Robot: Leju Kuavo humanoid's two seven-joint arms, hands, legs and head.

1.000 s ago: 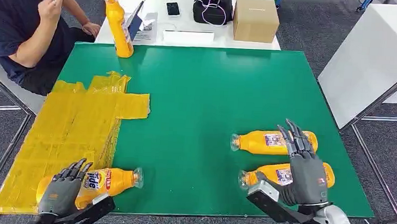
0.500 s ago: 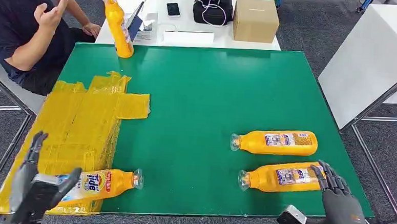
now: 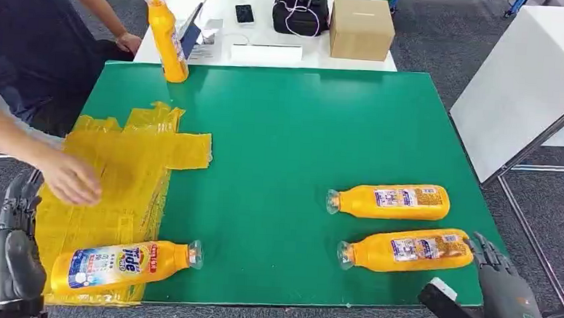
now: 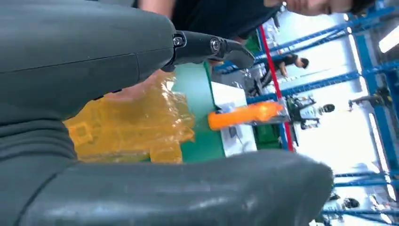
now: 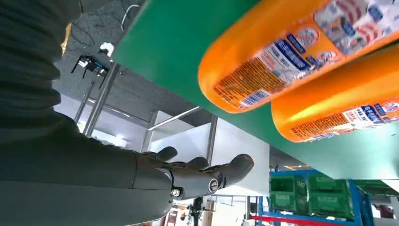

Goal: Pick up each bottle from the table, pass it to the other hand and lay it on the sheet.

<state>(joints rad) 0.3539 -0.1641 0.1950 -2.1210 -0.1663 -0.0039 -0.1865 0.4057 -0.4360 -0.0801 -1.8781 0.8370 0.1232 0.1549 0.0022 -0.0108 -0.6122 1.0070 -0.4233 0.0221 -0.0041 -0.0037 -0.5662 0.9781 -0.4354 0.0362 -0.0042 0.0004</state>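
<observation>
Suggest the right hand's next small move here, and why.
Probably reach forward and close on the nearer bottle. The right hand sits empty just off that bottle's base end at the table's near corner. The Tide bottle already lies on the yellow sheet.

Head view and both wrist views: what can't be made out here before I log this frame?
- Head view: the left hand is cut off by the picture's bottom-left corner.
- Head view: small print on the bottles' labels, such as the nearer right-side bottle, is too small to read.
- Left wrist view: the upright bottle is blurred.
- Right wrist view: the two bottles are cut by the picture's edge, their caps out of frame.
</observation>
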